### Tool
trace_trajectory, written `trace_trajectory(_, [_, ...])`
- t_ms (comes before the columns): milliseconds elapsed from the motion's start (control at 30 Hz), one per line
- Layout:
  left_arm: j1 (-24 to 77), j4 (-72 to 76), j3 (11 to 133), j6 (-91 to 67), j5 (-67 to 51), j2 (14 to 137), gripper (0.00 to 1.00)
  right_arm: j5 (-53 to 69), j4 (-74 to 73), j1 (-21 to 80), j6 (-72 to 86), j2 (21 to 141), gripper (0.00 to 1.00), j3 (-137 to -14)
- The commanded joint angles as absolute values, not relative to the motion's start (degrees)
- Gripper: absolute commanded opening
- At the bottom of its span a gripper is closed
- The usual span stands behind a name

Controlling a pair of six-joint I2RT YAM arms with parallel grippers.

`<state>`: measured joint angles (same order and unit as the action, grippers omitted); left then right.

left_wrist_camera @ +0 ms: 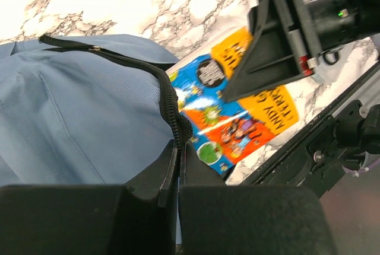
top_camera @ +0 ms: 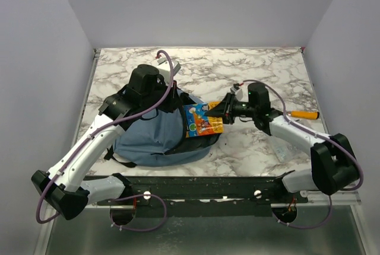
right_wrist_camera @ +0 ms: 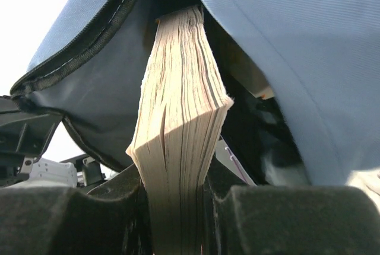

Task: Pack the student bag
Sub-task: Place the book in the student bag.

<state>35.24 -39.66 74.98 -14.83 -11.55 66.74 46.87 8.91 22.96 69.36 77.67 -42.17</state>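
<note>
Two grippers are at the student bag (top_camera: pixel 155 141), which lies slumped on the marble table (top_camera: pixel 255 68). Your left gripper (left_wrist_camera: pixel 179 153) sits at the bag's upper right edge, jaws clenched flat on the black zipper edge (left_wrist_camera: pixel 168 96) of the opening. Your right gripper (right_wrist_camera: pixel 178 210) is just right of the bag, jaws part-closed and grasping a thick, bright-covered book (top_camera: pixel 202 120) across its pages. You've got the book's far end under the bag's blue flap, inside the mouth, while the near half sticks out to the bag's right.
</note>
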Motion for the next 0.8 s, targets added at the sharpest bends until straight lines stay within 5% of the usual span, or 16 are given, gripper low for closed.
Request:
trace_trajectory(0, [35.16, -36.86, 76.58, -15.16, -15.67, 64.92, 0.0, 41.89, 26.08, 29.99, 78.62, 82.95, 0.01, -44.88])
trace_trajectory(233, [34.89, -37.44, 77.03, -15.59, -15.96, 66.73, 0.0, 19.8, 39.62, 43.73, 75.3, 101.08, 0.01, -52.27])
trace_trajectory(267, [34.83, -37.44, 76.86, -15.56, -15.64, 66.83, 0.0, 18.94, 40.8, 44.33, 75.5, 103.27, 0.05, -52.9])
trace_trajectory(333, [34.8, -37.76, 76.5, -15.44, -14.74, 66.87, 0.0, 17.97, 44.36, 44.73, 74.52, 105.68, 0.31, -52.74])
trace_trajectory(500, [34.72, -37.88, 74.9, -15.47, -14.07, 65.83, 0.0, 16.94, 26.12, 44.74, 64.93, 103.06, 0.78, -54.04])
trace_trajectory(600, [34.63, -37.88, 74.55, -15.03, -14.25, 66.0, 0.0, 17.67, 18.18, 44.64, 60.11, 100.09, 0.9, -52.17])
trace_trajectory(767, [34.54, -37.79, 74.36, -14.94, -14.68, 66.38, 0.0, 19.96, 16.61, 44.64, 57.42, 94.38, 0.9, -45.28])
